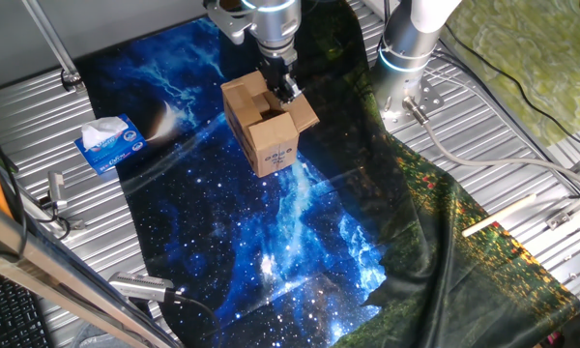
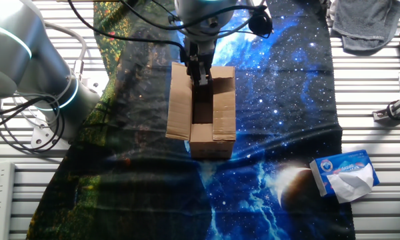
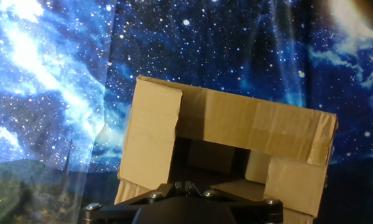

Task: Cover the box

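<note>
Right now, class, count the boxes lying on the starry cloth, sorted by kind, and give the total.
Brown cardboard box: 1
Blue and white tissue box: 1
Total: 2

A ribbed metal table (image 1: 522,126) carries a galaxy-print cloth (image 1: 222,232) and a tissue box (image 1: 109,143).

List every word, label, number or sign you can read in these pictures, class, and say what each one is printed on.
None can be read.
Box: the white label carries dark print, too small and blurred to read.
Tissue box: blue and white printed pattern, with any lettering too small to read.
Starry cloth: pictures only, no lettering seen.
</note>
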You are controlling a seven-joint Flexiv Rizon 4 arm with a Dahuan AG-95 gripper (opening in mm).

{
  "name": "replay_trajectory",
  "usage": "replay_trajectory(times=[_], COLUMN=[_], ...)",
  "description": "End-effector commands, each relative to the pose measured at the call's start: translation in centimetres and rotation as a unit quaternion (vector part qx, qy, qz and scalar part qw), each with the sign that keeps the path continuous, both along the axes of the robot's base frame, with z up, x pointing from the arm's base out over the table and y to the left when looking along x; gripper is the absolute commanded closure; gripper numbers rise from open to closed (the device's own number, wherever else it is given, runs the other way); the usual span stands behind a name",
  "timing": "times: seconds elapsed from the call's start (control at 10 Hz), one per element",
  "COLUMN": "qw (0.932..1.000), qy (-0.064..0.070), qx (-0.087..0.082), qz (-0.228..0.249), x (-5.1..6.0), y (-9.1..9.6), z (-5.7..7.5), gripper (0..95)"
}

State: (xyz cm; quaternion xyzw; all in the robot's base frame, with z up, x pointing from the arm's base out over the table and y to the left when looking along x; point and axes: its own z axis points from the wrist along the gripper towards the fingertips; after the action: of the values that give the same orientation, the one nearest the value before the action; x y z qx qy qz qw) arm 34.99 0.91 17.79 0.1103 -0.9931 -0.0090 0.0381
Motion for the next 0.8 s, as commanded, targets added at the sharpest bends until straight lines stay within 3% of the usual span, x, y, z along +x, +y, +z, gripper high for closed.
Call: replay_trajectory(times=[0.1, 0.3, 0.4, 0.5, 0.8], qw=[0.9999, 0.9998, 0.9991, 0.9985, 0.9986], qy=[0.0, -0.015, -0.038, -0.051, -0.052], qx=[-0.004, -0.003, -0.001, 0.001, 0.001], qz=[0.009, 0.011, 0.017, 0.017, 0.013], x=[-0.01, -0.01, -0.01, -0.01, -0.01], y=[0.02, 0.02, 0.02, 0.02, 0.02], z=[-0.02, -0.02, -0.02, -0.02, -0.02], gripper=[95.0, 95.0, 95.0, 95.0, 95.0])
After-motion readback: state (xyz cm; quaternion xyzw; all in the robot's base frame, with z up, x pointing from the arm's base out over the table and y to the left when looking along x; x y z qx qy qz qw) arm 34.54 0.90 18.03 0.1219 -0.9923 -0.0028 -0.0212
